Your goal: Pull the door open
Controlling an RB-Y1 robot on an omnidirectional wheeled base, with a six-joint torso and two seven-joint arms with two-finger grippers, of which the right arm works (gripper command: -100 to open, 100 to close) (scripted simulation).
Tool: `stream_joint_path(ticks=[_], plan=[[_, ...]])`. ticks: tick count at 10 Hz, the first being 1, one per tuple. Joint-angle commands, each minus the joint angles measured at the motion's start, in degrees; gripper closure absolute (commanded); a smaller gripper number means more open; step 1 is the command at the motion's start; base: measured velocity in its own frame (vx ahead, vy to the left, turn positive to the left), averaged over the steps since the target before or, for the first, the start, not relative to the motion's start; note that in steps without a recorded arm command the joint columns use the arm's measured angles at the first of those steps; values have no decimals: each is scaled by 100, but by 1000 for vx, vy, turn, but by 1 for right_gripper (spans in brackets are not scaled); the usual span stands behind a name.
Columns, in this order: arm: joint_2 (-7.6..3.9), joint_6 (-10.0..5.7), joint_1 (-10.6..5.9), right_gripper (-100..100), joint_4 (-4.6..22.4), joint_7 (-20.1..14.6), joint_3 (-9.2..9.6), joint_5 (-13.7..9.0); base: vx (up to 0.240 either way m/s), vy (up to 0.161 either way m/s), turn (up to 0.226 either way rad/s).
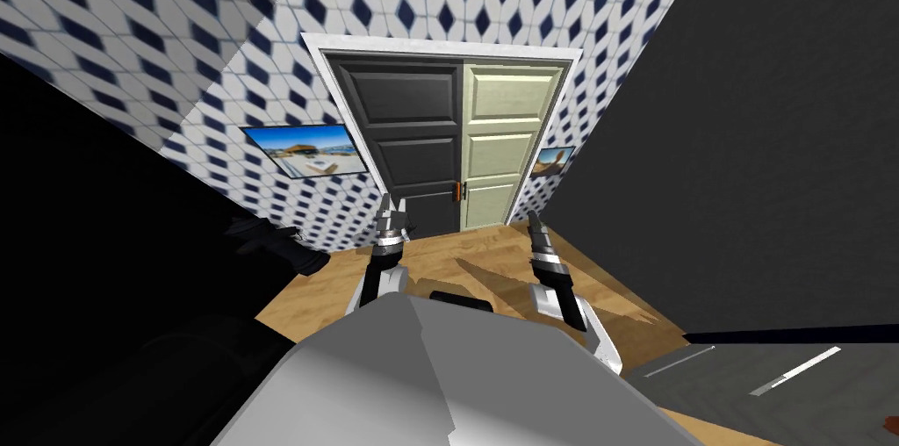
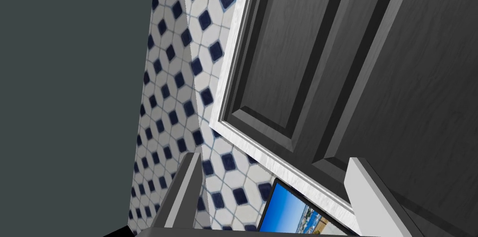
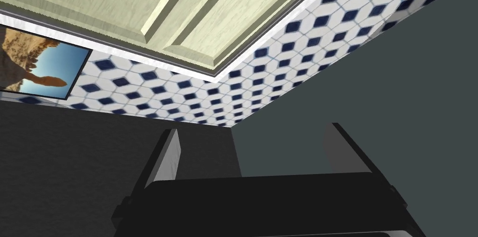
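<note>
Both our arms reach forward, toward twelve o'clock. Our left arm [image 1: 383, 269] sits at about eleven o'clock, with the forearm nearly upright in the head view. The left gripper [image 1: 391, 211] tops it, its fingers [image 2: 186, 187] spread apart. Our right arm [image 1: 566, 296] sits at about one o'clock and leans slightly inward. The right gripper [image 1: 535, 226] points ahead, its fingers [image 3: 169, 155] likewise parted. The two grippers are well apart and roughly level.

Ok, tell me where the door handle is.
Head view: the orange handle sits at the right edge of the dark door, beside the pale green door, ahead of and between the left gripper and right gripper.
</note>
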Motion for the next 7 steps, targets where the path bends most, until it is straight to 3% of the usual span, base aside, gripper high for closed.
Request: stream_joint_path(ticks=[1,7], plan=[[-23,-71,-1,-100,178,171,-7,53,93,0,33],[-76,-313,-210,-100,1013,826,-52,267,100,21,30]])
